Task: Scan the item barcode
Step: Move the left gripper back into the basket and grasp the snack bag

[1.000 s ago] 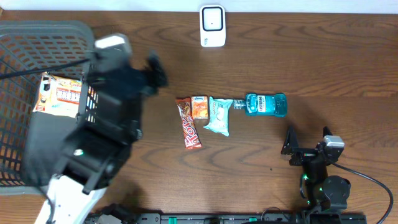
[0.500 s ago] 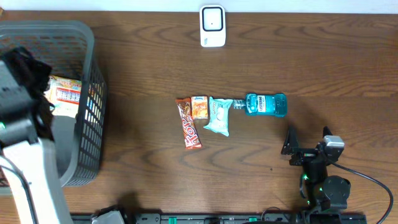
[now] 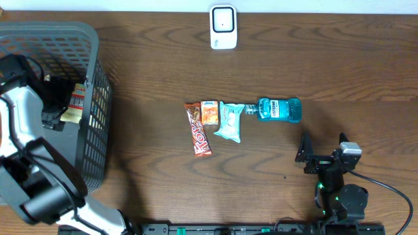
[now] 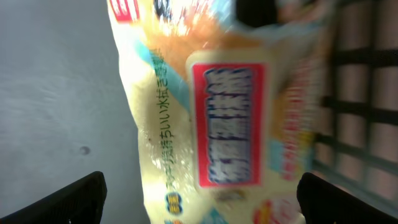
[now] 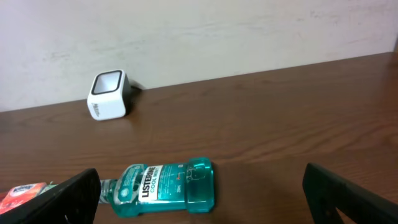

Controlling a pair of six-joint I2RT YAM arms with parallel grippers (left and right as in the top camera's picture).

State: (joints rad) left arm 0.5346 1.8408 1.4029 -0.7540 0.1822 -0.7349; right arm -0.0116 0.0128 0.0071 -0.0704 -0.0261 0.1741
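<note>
The pack of wipes in the left basket [image 3: 91,39] looks light, soft, slippery; pinch across its flat middle. Left gripper [image 4: 202,202] and right gripper [image 5: 202,193] have jaws spread

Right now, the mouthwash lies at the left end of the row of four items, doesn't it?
No, the mouthwash lies at the right end of the row of four items; the overhead view shows it, with the chocolate bar at the left end.
</note>
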